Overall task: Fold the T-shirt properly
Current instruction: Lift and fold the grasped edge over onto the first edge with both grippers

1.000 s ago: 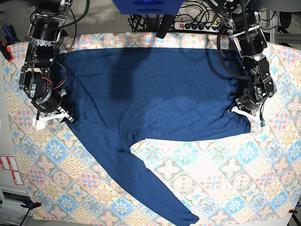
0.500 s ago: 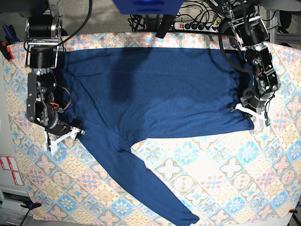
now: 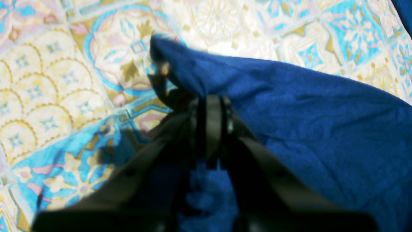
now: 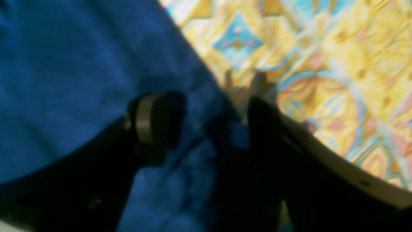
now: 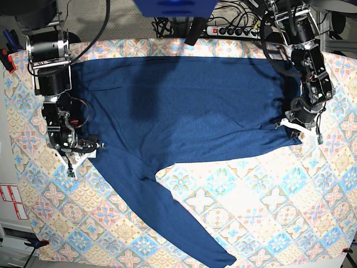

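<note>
Item: T-shirt (image 5: 184, 106), one, plain dark navy, long-sleeved, soft knit. Location: spread flat across the far half of the surface on a pastel patterned tablecloth (image 5: 268, 212); body lying sideways, one long sleeve (image 5: 167, 215) trailing diagonally toward the near edge. Left claw (image 3: 208, 106): jaws pressed together on a pinch of navy fabric at the hem-side edge, a small peak of cloth standing up just beyond the fingertips; in the base view this sits at the shirt's right border, where the cloth shows gathered wrinkles. Right claw (image 4: 199, 125): jaws spread wide, straddling the shirt's edge on the opposite side, one finger over navy fabric and the other over bare tablecloth; nothing held, and whether the tips touch the cloth cannot be told from the blurred wrist view. Handling, judged: light, limp, no stiffness of its own; will drape and sag from any held point, bunch under a narrow pinch, and cling or drag slightly on the tablecloth; not fragile. Recommended holds, judged: edges and corners only, at hem, shoulder line or cuff, with both claws at matching points so the panel lifts as a straight line; the loose sleeve likely needs laying across the body first.
</note>
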{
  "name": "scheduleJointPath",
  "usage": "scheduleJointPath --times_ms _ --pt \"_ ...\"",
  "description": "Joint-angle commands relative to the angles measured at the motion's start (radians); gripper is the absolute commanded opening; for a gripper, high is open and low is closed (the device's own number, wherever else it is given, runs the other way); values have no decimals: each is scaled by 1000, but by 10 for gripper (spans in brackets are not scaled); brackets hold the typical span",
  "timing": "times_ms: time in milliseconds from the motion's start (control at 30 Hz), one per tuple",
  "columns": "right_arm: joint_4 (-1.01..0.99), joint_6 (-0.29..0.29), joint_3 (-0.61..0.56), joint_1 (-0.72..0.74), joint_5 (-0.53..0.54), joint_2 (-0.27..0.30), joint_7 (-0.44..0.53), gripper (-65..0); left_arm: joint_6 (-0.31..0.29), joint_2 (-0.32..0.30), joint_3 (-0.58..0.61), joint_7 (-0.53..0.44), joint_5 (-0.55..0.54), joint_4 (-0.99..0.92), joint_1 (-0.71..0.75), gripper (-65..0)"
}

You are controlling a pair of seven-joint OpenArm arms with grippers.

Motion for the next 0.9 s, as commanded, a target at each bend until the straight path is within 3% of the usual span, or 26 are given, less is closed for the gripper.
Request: scheduleJointPath --times_ms 0,133,300,400,533,567,700,867 --pt "-7 -1 -11 36 -3 12 28 -289 -5 -13 -4 -21 -9 19 -10 -650" --pt "-113 24 -65 56 -5 12 105 -289 -5 -13 -4 -21 -11 19 -5 -650" --pt "-188 246 -83 72 -5 12 136 -299 -5 -13 -4 -21 -11 19 -5 -650" --pt "-190 323 -83 68 -5 11 134 -418 -5 -13 -4 -21 -11 19 -5 -650" --pt "-190 406 -82 68 -3 11 140 -650 -5 -13 -4 -21 -11 19 -5 -650" --pt "-188 424 -73 67 -3 12 136 -650 -5 -13 -4 -21 -11 19 -5 -650" --pt "-174 435 44 64 -3 12 134 -648 -5 -13 -4 -21 -11 21 -5 -650" --pt "-2 437 185 -45 -3 14 130 -648 -5 -15 -4 -21 -11 21 -3 -650"
